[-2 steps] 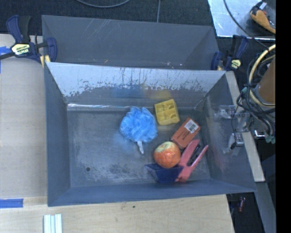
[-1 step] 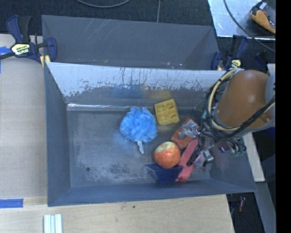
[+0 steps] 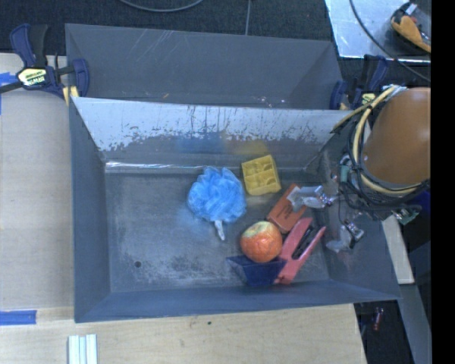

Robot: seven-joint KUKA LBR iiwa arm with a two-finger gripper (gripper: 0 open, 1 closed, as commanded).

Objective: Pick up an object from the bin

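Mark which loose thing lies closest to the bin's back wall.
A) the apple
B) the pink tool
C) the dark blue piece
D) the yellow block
D: the yellow block sits just in front of the back wall of the bin, while the apple, the pink tool and the dark blue piece all lie nearer the front wall.

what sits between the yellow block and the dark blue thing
A red-yellow apple, seen in the camera view, right against the dark blue thing.
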